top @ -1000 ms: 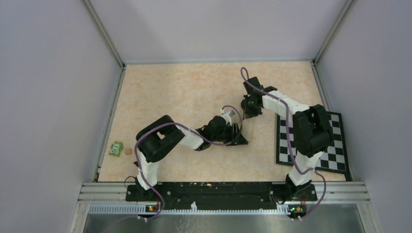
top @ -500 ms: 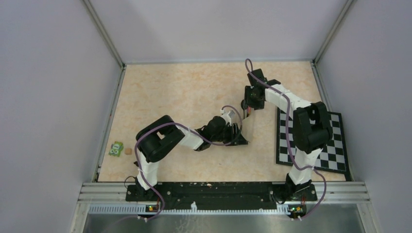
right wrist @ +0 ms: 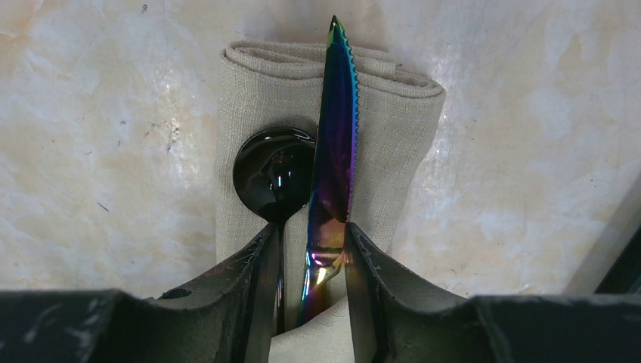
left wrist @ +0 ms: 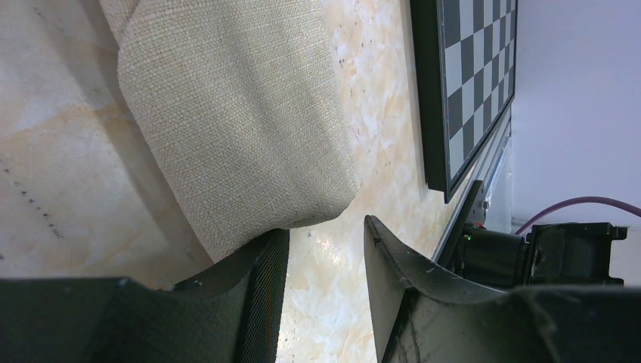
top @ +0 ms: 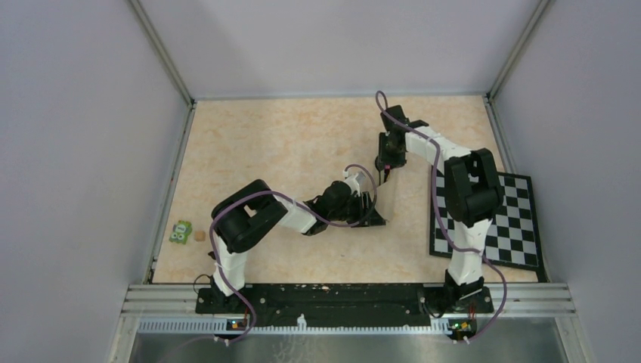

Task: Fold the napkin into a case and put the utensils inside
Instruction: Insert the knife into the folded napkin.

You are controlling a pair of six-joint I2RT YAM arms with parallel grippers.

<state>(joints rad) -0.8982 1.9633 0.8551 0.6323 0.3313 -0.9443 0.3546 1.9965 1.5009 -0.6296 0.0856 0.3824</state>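
Napkin (right wrist: 393,136), folded, bore the spoon (right wrist: 274,174) and knife (right wrist: 332,151), both straddled by the right claw (right wrist: 308,234), grip unclear; left claw (left wrist: 325,231) stood released.

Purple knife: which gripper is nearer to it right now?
Right. The right gripper has its fingers either side of the knife handle, over the folded napkin; the left gripper sits at a napkin edge where no knife shows.
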